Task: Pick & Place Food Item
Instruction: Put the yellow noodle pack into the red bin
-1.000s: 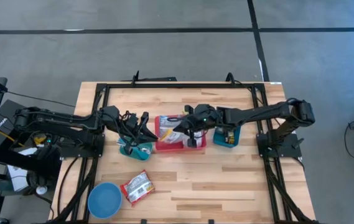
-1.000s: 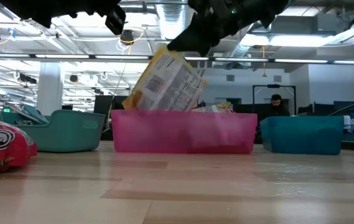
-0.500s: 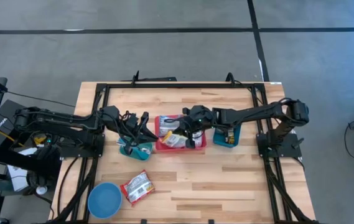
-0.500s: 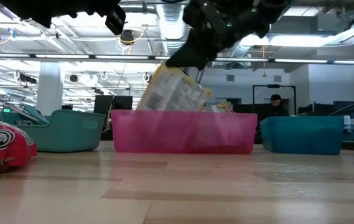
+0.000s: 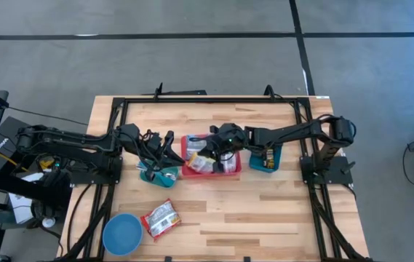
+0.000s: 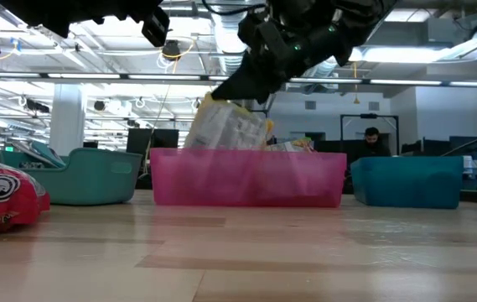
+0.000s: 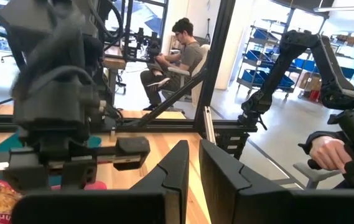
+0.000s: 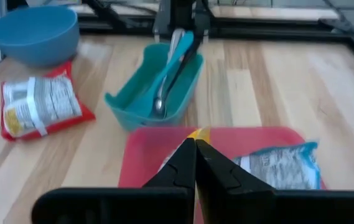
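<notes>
From my station I see the right hand point(image 6: 221, 94) pinched on the top edge of a snack packet point(image 6: 225, 127), which hangs tilted with its lower part already inside the pink bin point(image 6: 248, 178) at the middle of the bench point(image 5: 265, 211). The right wrist view shows the fingers point(image 8: 183, 163) pressed together over that bin, a yellow sliver of the packet between their tips, and a second, blue-edged packet point(image 8: 276, 165) lying in the bin beside it. I judge the held packet to be light and soft: a crinkly film bag that sags under its own weight, slick on its face and easy to crush if squeezed across the middle. The sealed seam along an edge is the place to hold it, flat and stiff enough for a narrow pinch, and that looks like where I have it. The left hand point(image 5: 164, 143) waits over the teal tray point(image 5: 159, 175) just left of the bin, fingers nearly together and holding nothing I can see. A red snack pack point(image 5: 161, 218) and a blue bowl point(image 5: 122, 234) sit near the bench's front edge.
</notes>
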You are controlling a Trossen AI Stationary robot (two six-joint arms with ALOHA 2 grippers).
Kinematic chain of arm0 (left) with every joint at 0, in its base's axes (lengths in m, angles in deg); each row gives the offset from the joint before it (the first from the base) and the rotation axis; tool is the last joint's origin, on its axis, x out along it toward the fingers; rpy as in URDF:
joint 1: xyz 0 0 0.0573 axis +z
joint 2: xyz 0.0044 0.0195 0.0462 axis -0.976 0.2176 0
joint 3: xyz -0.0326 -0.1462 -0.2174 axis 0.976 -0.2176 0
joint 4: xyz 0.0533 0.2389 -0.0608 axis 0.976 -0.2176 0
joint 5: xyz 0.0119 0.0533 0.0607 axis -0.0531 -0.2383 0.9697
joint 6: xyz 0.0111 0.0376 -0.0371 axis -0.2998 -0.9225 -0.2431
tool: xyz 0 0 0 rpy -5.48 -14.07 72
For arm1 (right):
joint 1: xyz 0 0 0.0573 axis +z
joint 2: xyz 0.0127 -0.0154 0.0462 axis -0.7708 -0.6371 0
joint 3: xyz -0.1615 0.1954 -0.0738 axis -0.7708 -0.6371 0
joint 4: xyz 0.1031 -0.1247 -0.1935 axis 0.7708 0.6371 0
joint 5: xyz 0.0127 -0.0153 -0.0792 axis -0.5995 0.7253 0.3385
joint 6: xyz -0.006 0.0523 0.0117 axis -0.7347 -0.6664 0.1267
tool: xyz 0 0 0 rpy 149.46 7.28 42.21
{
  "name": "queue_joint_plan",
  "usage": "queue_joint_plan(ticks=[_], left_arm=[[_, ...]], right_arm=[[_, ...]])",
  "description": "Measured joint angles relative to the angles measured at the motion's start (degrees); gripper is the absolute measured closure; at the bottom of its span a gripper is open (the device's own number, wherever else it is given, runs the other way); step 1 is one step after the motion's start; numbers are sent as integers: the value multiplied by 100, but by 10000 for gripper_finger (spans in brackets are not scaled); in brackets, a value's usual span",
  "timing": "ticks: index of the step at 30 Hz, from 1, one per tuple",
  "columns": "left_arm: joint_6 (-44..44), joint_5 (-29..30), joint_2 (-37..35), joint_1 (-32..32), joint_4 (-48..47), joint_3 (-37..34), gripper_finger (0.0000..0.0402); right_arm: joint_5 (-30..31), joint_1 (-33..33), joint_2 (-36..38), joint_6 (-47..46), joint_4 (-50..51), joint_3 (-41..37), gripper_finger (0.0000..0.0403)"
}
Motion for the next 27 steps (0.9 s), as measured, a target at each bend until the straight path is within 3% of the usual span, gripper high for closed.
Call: queue_joint_plan(ticks=[27], left_arm=[[0, 1, 0, -1, 0, 0, 369]], right_arm=[[-278, -369, -7, 17, -175, 7, 394]])
